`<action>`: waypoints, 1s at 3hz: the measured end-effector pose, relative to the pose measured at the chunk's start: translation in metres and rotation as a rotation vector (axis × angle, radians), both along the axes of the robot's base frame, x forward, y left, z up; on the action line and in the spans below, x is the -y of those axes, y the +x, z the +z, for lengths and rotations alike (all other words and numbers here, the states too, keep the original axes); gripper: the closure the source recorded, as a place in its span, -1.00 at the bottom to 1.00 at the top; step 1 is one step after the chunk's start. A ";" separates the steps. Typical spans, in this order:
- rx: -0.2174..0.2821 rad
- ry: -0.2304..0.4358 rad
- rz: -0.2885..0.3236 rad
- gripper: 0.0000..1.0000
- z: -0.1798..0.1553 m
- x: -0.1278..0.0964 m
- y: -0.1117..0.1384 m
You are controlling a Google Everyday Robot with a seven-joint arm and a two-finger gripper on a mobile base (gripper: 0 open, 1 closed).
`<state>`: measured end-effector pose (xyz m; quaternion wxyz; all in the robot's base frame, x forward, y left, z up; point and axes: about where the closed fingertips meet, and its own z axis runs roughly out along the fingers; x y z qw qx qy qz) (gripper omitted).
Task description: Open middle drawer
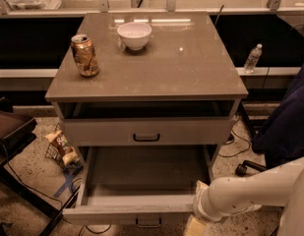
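The middle drawer (141,178) is pulled far out of the grey cabinet and shows a plain grey inside with nothing in it. Its front (127,214) faces the camera near the bottom edge, with the small dark bar handle (148,223) at its centre. My white arm (250,191) reaches in from the lower right. My gripper (195,226) is at the front right corner of the drawer, below the wrist, and is mostly cut off by the bottom edge. The drawer above (146,132) has a dark handle and stands slightly out.
A dented can (85,55) and a white bowl (135,35) stand on the cabinet top (181,68). A snack bag (60,146) lies on the floor at the left, by a dark chair (9,127). A water bottle (253,58) and a dark blue shape (289,117) are at the right.
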<state>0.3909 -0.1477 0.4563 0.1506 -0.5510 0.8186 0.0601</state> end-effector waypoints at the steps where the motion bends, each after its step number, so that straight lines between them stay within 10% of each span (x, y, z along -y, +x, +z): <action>1: 0.021 -0.088 0.017 -0.66 0.039 0.017 0.001; 3: 0.220 -0.149 0.264 0.45 0.123 -0.037 0.101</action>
